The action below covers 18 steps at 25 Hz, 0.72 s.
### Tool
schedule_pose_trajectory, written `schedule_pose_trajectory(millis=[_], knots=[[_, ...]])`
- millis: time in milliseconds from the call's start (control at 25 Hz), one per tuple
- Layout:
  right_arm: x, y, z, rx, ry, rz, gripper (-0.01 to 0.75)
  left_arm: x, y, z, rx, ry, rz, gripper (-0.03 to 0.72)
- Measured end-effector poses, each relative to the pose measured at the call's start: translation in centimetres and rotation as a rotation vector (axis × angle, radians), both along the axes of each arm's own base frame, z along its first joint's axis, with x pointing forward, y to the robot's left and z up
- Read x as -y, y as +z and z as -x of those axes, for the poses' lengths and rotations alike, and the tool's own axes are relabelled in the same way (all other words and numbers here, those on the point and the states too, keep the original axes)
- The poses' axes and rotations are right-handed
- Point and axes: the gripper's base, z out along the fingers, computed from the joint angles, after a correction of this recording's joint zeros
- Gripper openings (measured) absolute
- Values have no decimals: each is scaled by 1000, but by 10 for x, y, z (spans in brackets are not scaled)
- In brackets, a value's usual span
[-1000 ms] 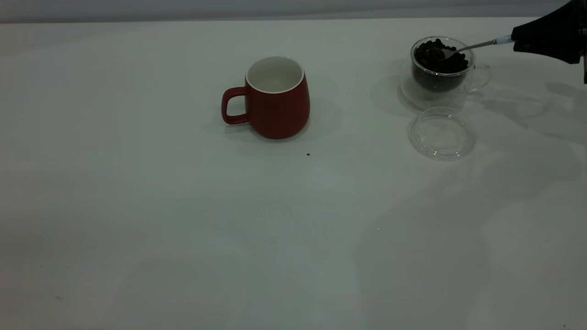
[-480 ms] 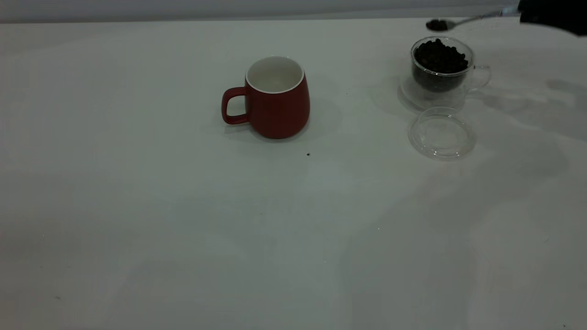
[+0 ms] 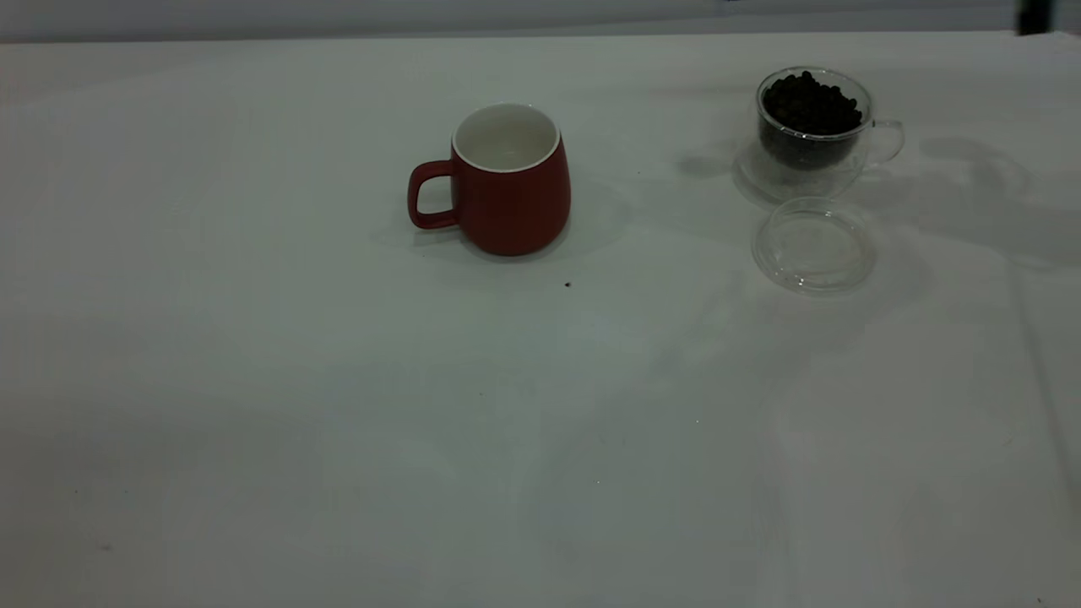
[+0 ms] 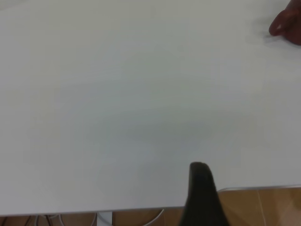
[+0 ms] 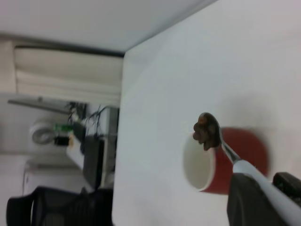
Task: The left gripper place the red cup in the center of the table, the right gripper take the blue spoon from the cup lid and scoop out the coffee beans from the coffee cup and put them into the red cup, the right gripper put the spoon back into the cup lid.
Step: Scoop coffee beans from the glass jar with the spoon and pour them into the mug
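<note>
Since half a second ago, the loaded spoon and the black claw holding it are gone from above the glass cup in the exterior view; only a dark sliver is left at the far right top edge, and the shadows on the large plain white tabletop (image 3: 338, 422) are lying differently.

From the right wrist view, the right gripper (image 5: 263, 197), a black angular claw, is clamping the pale-blue handle of the small metal-bowled blue spoon (image 5: 221, 141). Its long axis is running straight out from the fingertips, bowl end leading, and a few dark roasted coffee beans (image 5: 203, 134) are sitting in the bowl. That bowl is high up and still short of the squat dark-red ceramic red cup (image 3: 509, 180), which is standing upright near the table's centre, white inside, loop handle pointing left.

Far right, the clear double-walled glass coffee cup (image 3: 811, 135) is holding its heap of beans, handle pointing right. Just nearer, the round clear glass cup lid (image 3: 813, 245) is lying flat.

One black finger of the left gripper (image 4: 201, 197) is hanging over the table's edge, well apart from the red cup; whether it is open I cannot tell.
</note>
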Motion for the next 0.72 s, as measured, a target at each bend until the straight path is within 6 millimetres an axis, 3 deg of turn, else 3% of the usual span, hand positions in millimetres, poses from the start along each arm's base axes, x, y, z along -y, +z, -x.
schedule_pose_trajectory(millis=[200, 360, 520, 720], knots=[[-48, 0, 1, 0, 78, -8, 108, 0, 0, 0, 1, 0, 0, 587], [-78, -14, 2, -31, 98, -21, 108, 0, 0, 0, 1, 0, 0, 587], [-101, -30, 5, -44, 105, -24, 108, 0, 0, 0, 1, 0, 0, 587], [-114, -49, 5, -66, 80, 57, 107, 0, 0, 0, 1, 0, 0, 587]])
